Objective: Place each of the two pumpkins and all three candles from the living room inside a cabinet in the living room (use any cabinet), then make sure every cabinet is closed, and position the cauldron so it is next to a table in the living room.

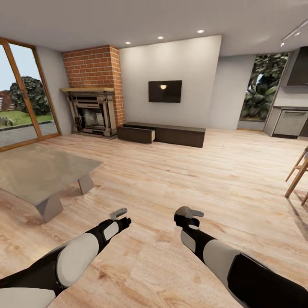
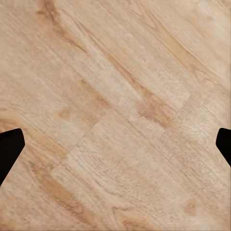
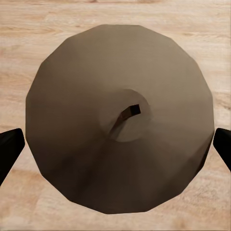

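The right gripper (image 3: 118,149) is clasping a stubby grey-beige candle (image 3: 120,120) with a dark bent wick, over the near wooden floor (image 2: 115,96). The left gripper (image 2: 115,147) is hanging spread wide, empty.

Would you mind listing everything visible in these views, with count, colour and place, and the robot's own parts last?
candle: one, grey-beige with a dark wick, seen top-down between the right gripper's fingertips, wooden floor behind it
table: one, translucent grey top, grey slanted legs, left foreground
cabinet: one, dark brown, long and low against the far wall, its left drawer standing out
fireplace: one, beige, below a red brick chimney, far left
television: one, black, on the wall above the cabinet
chair: one, wooden, partly in view at the right edge
floor: light wood planks throughout
left gripper: black fingertips apart, nothing between them
right gripper: black fingertips either side of the candle; contact cannot be told
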Tool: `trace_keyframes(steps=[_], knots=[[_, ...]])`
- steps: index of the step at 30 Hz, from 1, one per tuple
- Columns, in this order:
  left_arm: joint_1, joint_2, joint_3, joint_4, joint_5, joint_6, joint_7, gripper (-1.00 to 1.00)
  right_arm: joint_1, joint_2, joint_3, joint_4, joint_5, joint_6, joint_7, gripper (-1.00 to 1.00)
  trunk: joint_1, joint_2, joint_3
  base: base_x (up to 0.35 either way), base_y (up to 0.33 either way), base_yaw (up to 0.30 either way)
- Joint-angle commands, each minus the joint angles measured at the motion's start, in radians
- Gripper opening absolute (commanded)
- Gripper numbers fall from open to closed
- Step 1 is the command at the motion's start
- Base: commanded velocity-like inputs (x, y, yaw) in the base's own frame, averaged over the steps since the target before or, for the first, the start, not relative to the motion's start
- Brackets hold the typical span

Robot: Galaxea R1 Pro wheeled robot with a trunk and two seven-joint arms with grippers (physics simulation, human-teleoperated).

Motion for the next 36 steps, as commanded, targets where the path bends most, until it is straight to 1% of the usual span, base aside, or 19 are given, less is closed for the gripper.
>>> trace_keyframes(steps=[1, 14, 18, 26, 36], knots=[[0.0, -0.001, 0.002, -0.002, 0.002, 0.006, 0.003, 1.0, 0.0, -0.001, 0.006, -0.001, -0.011, -0.003, -0.004, -1.0, 0.0, 0.0, -0.001, 0.0, 0.0, 0.0], [0.0, -0.004, 0.002, -0.002, 0.0, 0.013, -0.002, 1.0, 0.001, -0.003, 0.006, -0.001, -0.008, -0.009, -0.004, -1.0, 0.0, 0.0, -0.001, 0.017, 0.0, 0.0], [0.0, -0.004, 0.002, -0.002, 0.0, 0.013, -0.001, 1.0, 0.001, -0.004, 0.006, -0.001, -0.009, -0.009, -0.004, -1.0, 0.0, 0.0, -0.001, 0.211, 0.0, 0.0], [0.0, -0.005, 0.002, -0.001, 0.0, 0.01, -0.001, 1.0, 0.001, -0.004, 0.006, 0.0, -0.009, -0.009, -0.004, -1.0, 0.0, 0.0, -0.001, 0.313, -0.04, 0.0], [0.0, -0.005, 0.002, -0.001, 0.0, 0.008, -0.001, 1.0, 0.001, -0.004, 0.006, 0.0, -0.009, -0.009, -0.004, -1.0, -0.039, 0.07, 0.03, 0.326, -0.15, 0.0]])
